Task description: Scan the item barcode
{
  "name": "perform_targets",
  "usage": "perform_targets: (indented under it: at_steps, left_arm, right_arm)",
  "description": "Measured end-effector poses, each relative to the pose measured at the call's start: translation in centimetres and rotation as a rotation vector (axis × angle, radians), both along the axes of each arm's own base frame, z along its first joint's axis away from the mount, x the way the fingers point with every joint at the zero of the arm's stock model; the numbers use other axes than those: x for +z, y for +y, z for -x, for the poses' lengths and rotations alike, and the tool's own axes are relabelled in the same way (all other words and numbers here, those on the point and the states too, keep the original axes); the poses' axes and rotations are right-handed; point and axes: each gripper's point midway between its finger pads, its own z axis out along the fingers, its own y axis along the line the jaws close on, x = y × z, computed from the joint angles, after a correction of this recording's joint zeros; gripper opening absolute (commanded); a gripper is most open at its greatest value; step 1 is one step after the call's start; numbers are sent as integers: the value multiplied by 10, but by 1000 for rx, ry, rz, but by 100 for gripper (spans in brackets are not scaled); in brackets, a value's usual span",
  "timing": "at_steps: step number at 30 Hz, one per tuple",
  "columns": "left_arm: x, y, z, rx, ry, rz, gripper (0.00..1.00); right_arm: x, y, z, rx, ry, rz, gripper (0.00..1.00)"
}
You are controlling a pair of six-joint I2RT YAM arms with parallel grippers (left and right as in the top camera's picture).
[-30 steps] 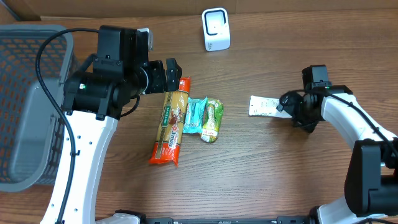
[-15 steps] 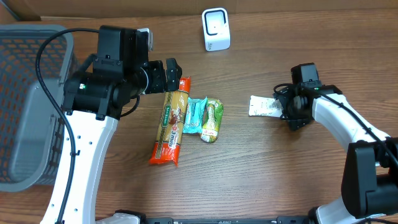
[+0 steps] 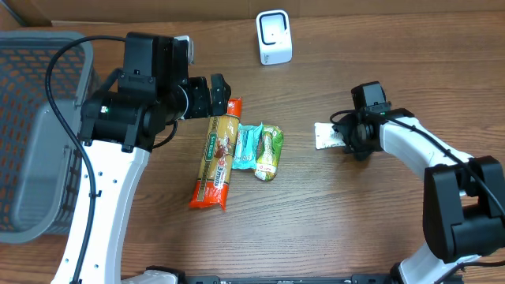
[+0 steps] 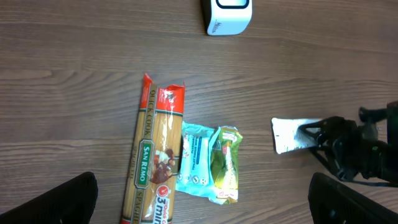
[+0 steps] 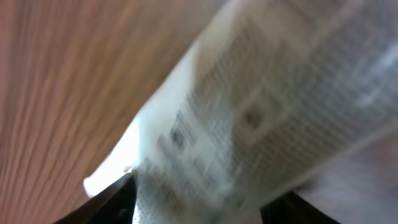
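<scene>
A white packet (image 3: 327, 135) printed with small text lies flat on the wooden table at the right. My right gripper (image 3: 347, 136) is at its right end, and the packet (image 5: 249, 112) fills the blurred right wrist view between the two dark fingers (image 5: 115, 202). Whether the jaws press on it is unclear. The white scanner (image 3: 274, 37) stands upright at the back centre. My left gripper (image 3: 211, 96) hangs wide open over the top of a spaghetti pack (image 3: 217, 158), holding nothing. From the left wrist, the scanner (image 4: 227, 15) and the white packet (image 4: 289, 135) both show.
Beside the spaghetti lie a teal packet (image 3: 248, 147) and a green packet (image 3: 269, 151), touching each other. A grey mesh basket (image 3: 24, 158) stands at the table's left edge. A cardboard wall runs along the back.
My right gripper has slid left onto the white packet's end and its jaws have narrowed. The packet has shifted slightly left. The left arm has not moved.
</scene>
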Motion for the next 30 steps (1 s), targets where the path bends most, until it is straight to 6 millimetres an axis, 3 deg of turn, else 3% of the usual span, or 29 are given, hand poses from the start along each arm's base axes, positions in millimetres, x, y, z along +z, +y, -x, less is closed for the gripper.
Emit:
perform_targets:
  at_steps: [3, 9, 15, 20, 26, 30]
  left_arm:
    - [0, 0, 0, 0, 0, 0, 100]
    - [0, 0, 0, 0, 0, 0, 100]
    - [0, 0, 0, 0, 0, 0, 100]
    - [0, 0, 0, 0, 0, 0, 100]
    - [0, 0, 0, 0, 0, 0, 100]
    - [0, 0, 0, 0, 0, 0, 100]
  right_arm:
    - [-1, 11, 6, 201, -5, -4, 63]
    - [-3, 18, 33, 581, 37, 34, 77]
    - [-5, 3, 52, 792, 96, 129, 77]
    - [2, -10, 58, 785, 136, 79, 68]
    - [42, 0, 9, 607, -30, 16, 68]
    - [53, -9, -3, 355, -34, 28, 68]
